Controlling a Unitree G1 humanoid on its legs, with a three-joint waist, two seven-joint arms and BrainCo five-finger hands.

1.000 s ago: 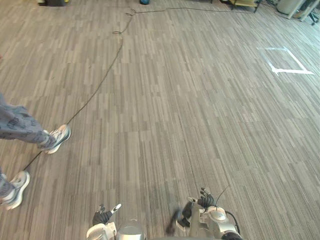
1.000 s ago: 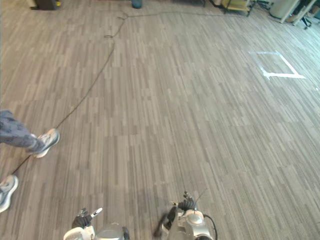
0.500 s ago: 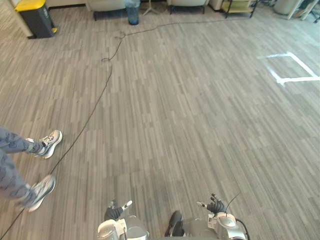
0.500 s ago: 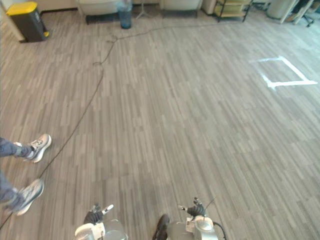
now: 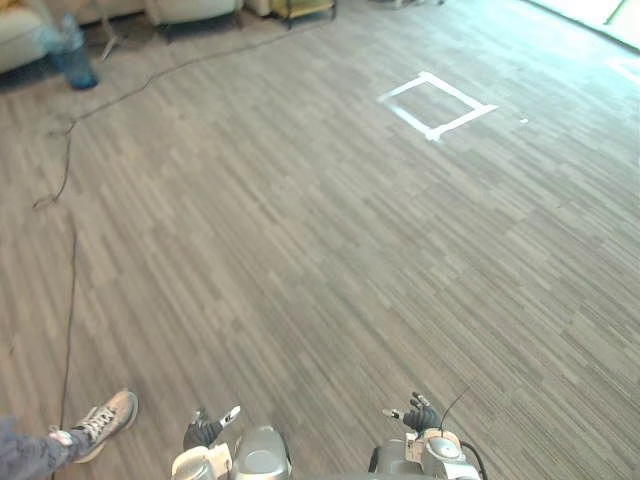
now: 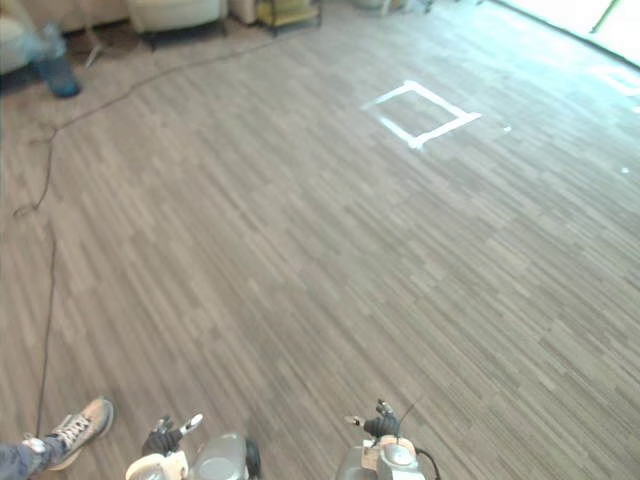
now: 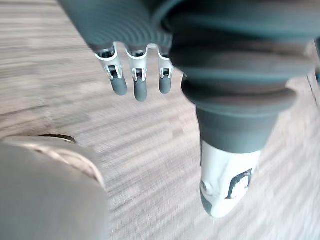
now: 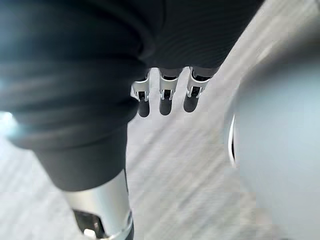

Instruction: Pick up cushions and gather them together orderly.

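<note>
A person's grey-and-white lace-up shoe (image 5: 108, 420) stands on the grey wood-grain plank floor (image 5: 300, 250) at the near left, with a trouser cuff above it. At the far left edge a blue waste bin stands upright beside pale upholstered seats (image 6: 175, 12). It cannot be told whether any cushions lie on those seats, nor which way they point.

The left hand (image 5: 205, 431) hangs low, just right of the shoe. In its wrist view the fingers (image 7: 140, 86) are straight and side by side over bare floor, the thumb is apart from them, and nothing is held.

The right hand (image 5: 421, 417) hangs at the same height further right. Its fingers (image 8: 165, 99) are also straight and relaxed, and they too grasp nothing.

Far off to the right, a square outline of white tape (image 5: 437, 104) lies flat on the floor, one corner turned toward the robot.
</note>
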